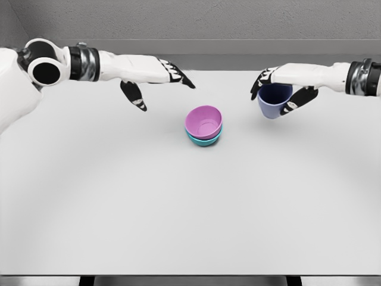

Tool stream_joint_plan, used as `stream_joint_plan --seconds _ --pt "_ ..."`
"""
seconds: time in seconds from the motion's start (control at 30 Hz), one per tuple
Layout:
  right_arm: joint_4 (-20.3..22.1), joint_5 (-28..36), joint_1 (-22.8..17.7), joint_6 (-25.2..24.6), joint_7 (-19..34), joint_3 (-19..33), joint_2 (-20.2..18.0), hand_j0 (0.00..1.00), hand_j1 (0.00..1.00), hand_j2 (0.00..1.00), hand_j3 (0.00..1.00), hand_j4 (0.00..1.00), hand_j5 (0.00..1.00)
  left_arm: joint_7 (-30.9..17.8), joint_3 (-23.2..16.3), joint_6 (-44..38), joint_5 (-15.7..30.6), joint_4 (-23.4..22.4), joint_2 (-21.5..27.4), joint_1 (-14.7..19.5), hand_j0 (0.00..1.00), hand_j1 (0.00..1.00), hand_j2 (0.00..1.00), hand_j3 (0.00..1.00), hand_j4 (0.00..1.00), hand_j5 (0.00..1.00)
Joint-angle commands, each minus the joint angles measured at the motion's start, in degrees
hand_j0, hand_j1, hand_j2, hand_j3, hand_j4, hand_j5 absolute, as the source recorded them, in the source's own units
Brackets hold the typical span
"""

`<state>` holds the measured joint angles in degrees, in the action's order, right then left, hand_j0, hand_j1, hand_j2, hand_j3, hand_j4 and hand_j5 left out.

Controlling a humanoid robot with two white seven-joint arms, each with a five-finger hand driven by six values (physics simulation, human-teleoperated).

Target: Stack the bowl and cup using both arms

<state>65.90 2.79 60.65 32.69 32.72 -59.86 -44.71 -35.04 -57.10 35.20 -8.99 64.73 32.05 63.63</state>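
Note:
A pink bowl [203,121] sits nested in a teal bowl [205,140] at the middle of the white table [190,208]. To their right, lifted off the table, hangs a dark blue cup [274,100], tilted, with my right hand [280,89] shut on it. My left hand [156,80] hovers up and left of the bowls, fingers spread and thumb pointing down, holding nothing.
The table's far edge [226,71] meets a grey wall behind both hands. Its front edge [190,275] runs along the bottom of the view.

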Motion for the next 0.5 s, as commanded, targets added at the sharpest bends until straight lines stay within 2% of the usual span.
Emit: stream_joint_plan --seconds 0.0,0.07,0.13,0.17,0.27,0.3,0.33,0.43,0.47 --pt "0.1 0.5 0.0 -0.1 0.0 0.1 0.2 0.62 0.62 0.62 0.62 0.62 0.62 0.0 5.7 -0.2 4.1 4.4 8.3 -1.0 1.0 1.0 1.0 1.0 1.0 1.0" --pt "0.9 0.5 0.0 -0.2 -0.1 0.1 0.3 0.62 0.62 0.62 0.62 0.62 0.62 0.0 9.0 -0.2 4.2 7.8 13.3 -5.5 1.0 1.0 1.0 1.0 1.0 1.0" --pt "1.6 0.5 0.4 -0.2 -0.1 0.1 0.3 0.62 0.62 0.62 0.62 0.62 0.62 0.0 13.3 -0.2 4.2 9.2 15.8 -10.9 1.0 1.0 1.0 1.0 1.0 1.0" --pt "1.6 0.5 0.4 -0.2 -0.1 0.1 0.3 0.62 0.62 0.62 0.62 0.62 0.62 3.5 16.0 -0.2 4.2 9.6 17.3 -13.6 1.0 1.0 1.0 1.0 1.0 1.0" --pt "1.7 0.5 0.9 -0.2 -0.1 0.1 0.3 0.62 0.62 0.62 0.62 0.62 0.62 13.7 21.1 -0.2 5.4 9.6 17.9 -19.6 1.0 1.0 1.0 1.0 1.0 1.0" --pt "1.9 0.5 1.0 -0.1 -0.1 0.1 0.3 0.62 0.62 0.62 0.62 0.62 0.62 15.9 21.9 -0.2 5.4 9.6 18.3 -20.1 1.0 1.0 1.0 1.0 1.0 1.0" --pt "2.5 0.5 1.2 -0.2 -0.1 0.1 0.3 0.62 0.62 0.62 0.62 0.62 0.62 17.5 23.4 -0.2 5.5 9.4 18.6 -22.1 1.0 1.0 1.0 1.0 1.0 1.0" --pt "2.6 0.6 1.6 -0.2 -0.1 0.1 0.3 0.62 0.62 0.62 0.62 0.62 0.62 17.5 31.8 -0.2 5.2 8.9 18.0 -30.6 1.0 1.0 1.0 1.0 1.0 1.0" --pt "2.7 0.6 1.7 -0.1 -0.1 0.2 0.3 0.62 0.62 0.62 0.62 0.62 0.62 17.5 33.5 -0.2 4.8 8.4 17.9 -32.0 1.0 1.0 1.0 1.0 1.0 1.0"
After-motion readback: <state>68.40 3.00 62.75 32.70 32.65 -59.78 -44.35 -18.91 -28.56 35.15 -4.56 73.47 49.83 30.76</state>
